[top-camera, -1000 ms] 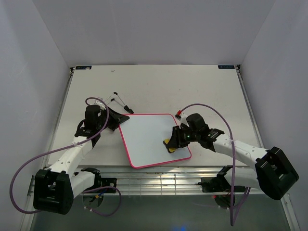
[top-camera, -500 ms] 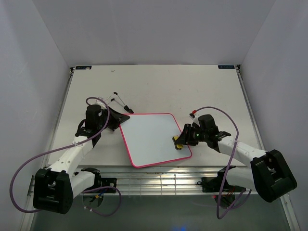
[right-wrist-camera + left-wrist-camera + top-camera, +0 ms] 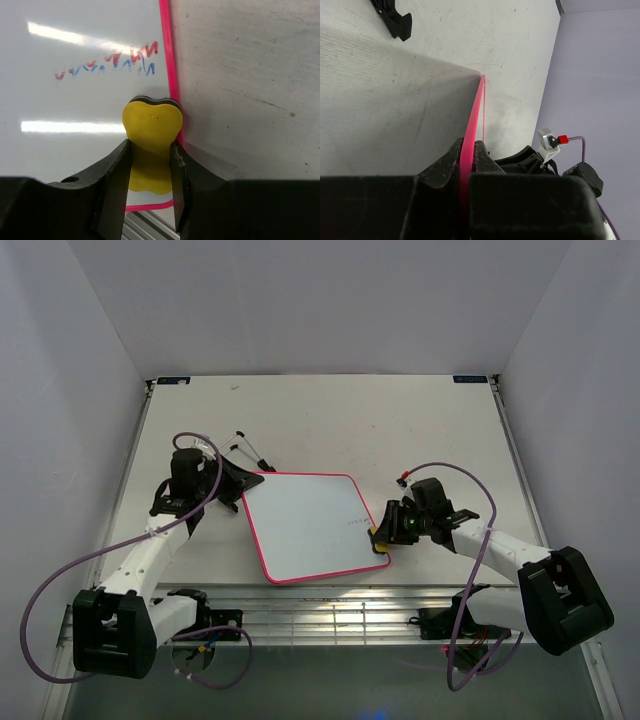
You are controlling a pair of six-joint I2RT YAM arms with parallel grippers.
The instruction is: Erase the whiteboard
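Note:
The whiteboard (image 3: 305, 528), white with a pink-red rim, lies tilted at the table's middle. My left gripper (image 3: 243, 490) is shut on its upper-left corner. In the left wrist view the pink rim (image 3: 475, 112) runs edge-on between the jaws of that gripper (image 3: 466, 150). My right gripper (image 3: 385, 535) is shut on the yellow sponge (image 3: 377, 537) at the board's right edge. In the right wrist view the sponge (image 3: 151, 122) rests on the board (image 3: 75, 100) against the rim, between the jaws of the right gripper (image 3: 151, 146). Red and blue handwriting (image 3: 107, 65) lies just beyond it.
Thin metal rods with black ends (image 3: 250, 450) lie behind the board, near the left gripper; one black end shows in the left wrist view (image 3: 395, 20). A metal rail (image 3: 330, 605) runs along the table's near edge. Pale walls enclose the table on three sides.
My right gripper slid the sponge rightward from the board's lower-right face to its right rim. The left gripper and the board shifted a little to the left and back.

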